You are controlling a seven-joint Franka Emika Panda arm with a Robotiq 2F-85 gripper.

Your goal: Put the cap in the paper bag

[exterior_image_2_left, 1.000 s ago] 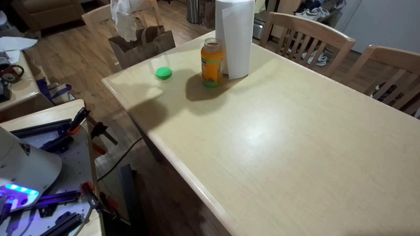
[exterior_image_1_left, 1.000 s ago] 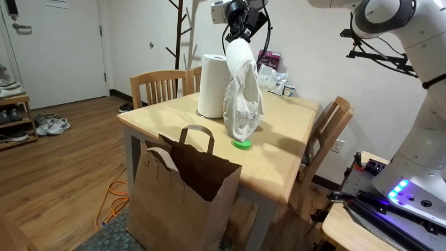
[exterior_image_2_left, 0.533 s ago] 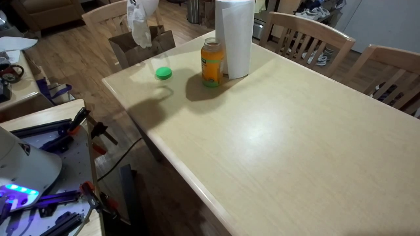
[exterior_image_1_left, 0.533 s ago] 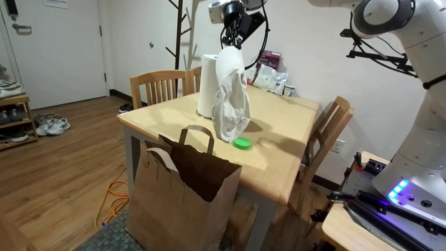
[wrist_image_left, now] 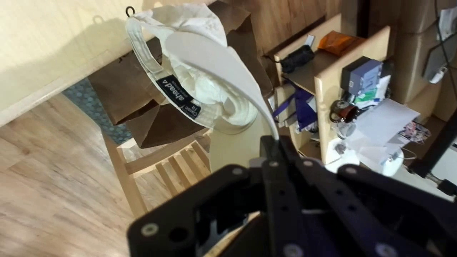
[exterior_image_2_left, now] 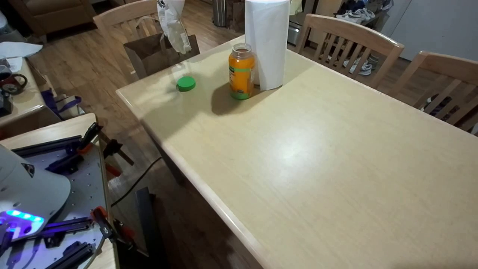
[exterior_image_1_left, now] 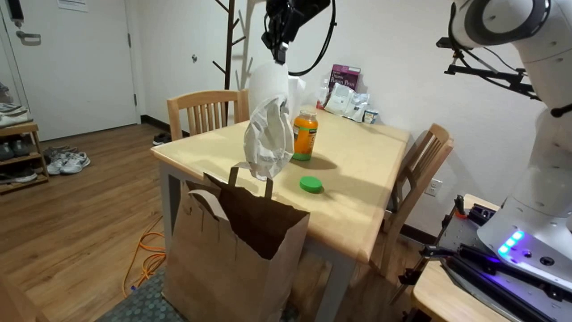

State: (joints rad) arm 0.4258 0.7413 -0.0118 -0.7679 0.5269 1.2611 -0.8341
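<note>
The fingers (wrist_image_left: 287, 151) are clamped on the brim of the white cap (exterior_image_1_left: 269, 138); the gripper (exterior_image_1_left: 280, 58) holds it up in the air, and the rest dangles below. From where I stand, the cap hangs at the far side of the paper bag (exterior_image_1_left: 223, 268), its lower end hiding the top of the far handle (exterior_image_1_left: 269, 188); whether cap and handle touch, I cannot tell. The wrist view shows a black label (wrist_image_left: 175, 91) inside the cap, reading "ahead" and "Classic Fit".

The bag stands upright on a patterned chair seat (exterior_image_1_left: 143, 297), its mouth gaping, just beside the near edge of the wooden table (exterior_image_1_left: 357, 210). On the table, to the right of the cap, a green lid (exterior_image_1_left: 310, 184) lies flat. Farther back stands an orange jar (exterior_image_1_left: 305, 137) with a clear neck, and in an exterior view a paper towel roll (exterior_image_2_left: 268, 45) shows just beside it. At the far end sit a purple box (exterior_image_1_left: 344, 77) and some pale pouches (exterior_image_1_left: 351, 103). In an exterior view, 2 wooden chairs (exterior_image_2_left: 358, 31) line the far side of the table.

To the right rises the pale robot arm (exterior_image_1_left: 523, 214), 3 blue lights (exterior_image_1_left: 510, 242) glowing on its base. An orange cord (exterior_image_1_left: 153, 259) loops over the floor at the left, and farther left some shoes (exterior_image_1_left: 73, 162) rest by a low rack (exterior_image_1_left: 20, 129).
</note>
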